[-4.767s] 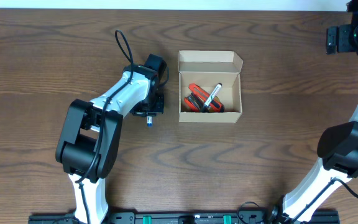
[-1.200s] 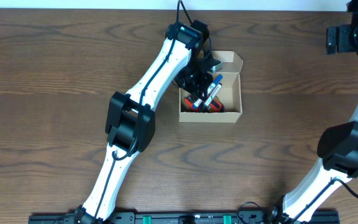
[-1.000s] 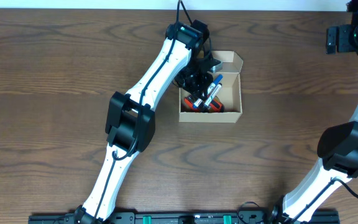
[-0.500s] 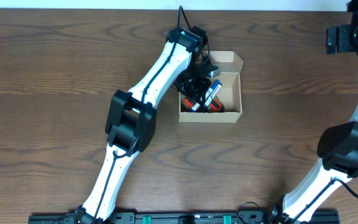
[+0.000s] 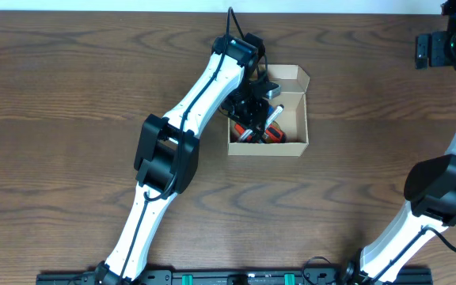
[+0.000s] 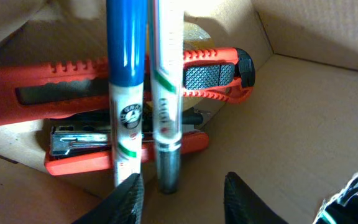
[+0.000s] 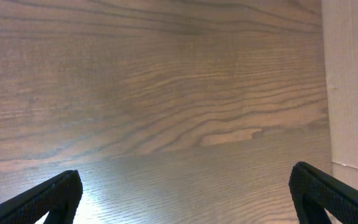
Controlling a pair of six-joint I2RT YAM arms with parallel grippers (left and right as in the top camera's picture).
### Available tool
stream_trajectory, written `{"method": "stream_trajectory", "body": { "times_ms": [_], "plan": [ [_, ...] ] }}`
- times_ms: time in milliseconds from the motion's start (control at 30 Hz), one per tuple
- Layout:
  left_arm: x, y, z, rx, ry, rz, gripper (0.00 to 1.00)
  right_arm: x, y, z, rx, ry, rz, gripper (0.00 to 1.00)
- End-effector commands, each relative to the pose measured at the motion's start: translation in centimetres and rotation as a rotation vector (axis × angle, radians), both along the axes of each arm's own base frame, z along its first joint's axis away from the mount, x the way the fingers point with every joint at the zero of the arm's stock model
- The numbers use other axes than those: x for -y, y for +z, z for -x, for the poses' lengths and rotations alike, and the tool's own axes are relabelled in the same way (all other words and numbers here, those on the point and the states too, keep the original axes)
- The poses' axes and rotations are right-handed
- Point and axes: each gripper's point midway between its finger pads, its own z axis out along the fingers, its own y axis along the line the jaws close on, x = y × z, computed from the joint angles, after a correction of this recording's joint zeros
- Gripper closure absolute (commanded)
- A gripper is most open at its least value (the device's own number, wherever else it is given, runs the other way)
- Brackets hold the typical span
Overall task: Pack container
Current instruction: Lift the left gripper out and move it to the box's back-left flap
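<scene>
The container, a tan cardboard box with its flap folded back, stands open at the table's middle. My left gripper reaches down into it. In the left wrist view its jaws stand open, with nothing between them. Just beyond the fingertips a blue-capped marker and a grey-tipped marker lie side by side across a red utility knife and a red-and-black stapler on the box floor. My right gripper hovers at the far right corner, wide open over bare wood.
The left arm stretches diagonally from the front edge to the box. The right arm's base stands at the right side. A pale strip borders the wood in the right wrist view.
My left gripper has opened and let go of the blue-capped marker, which now lies in the box beside the other marker. The right arm has not moved.
</scene>
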Motion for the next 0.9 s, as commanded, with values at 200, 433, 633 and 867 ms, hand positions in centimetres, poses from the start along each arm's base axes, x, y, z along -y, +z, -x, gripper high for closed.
{"method": "stream_trajectory", "body": {
  "times_ms": [200, 433, 633, 867],
  "plan": [
    [1.4, 5.7, -3.6, 0.17, 0.054, 0.088, 0.57, 0.4, -0.7, 0.1, -0.011, -0.02, -0.011, 0.01],
    [0.5, 14.8, -7.3, 0.431, 0.153, 0.162, 0.62, 0.4, -0.7, 0.1, -0.011, -0.02, -0.011, 0.01],
    [-5.5, 21.7, -8.6, 0.65, 0.328, 0.06, 0.55, 0.4, -0.7, 0.1, -0.011, -0.02, -0.011, 0.01],
    [-15.1, 28.1, -9.8, 0.822, 0.606, -0.046, 0.5, 0.4, -0.7, 0.1, -0.011, -0.02, -0.011, 0.01]
  ]
}}
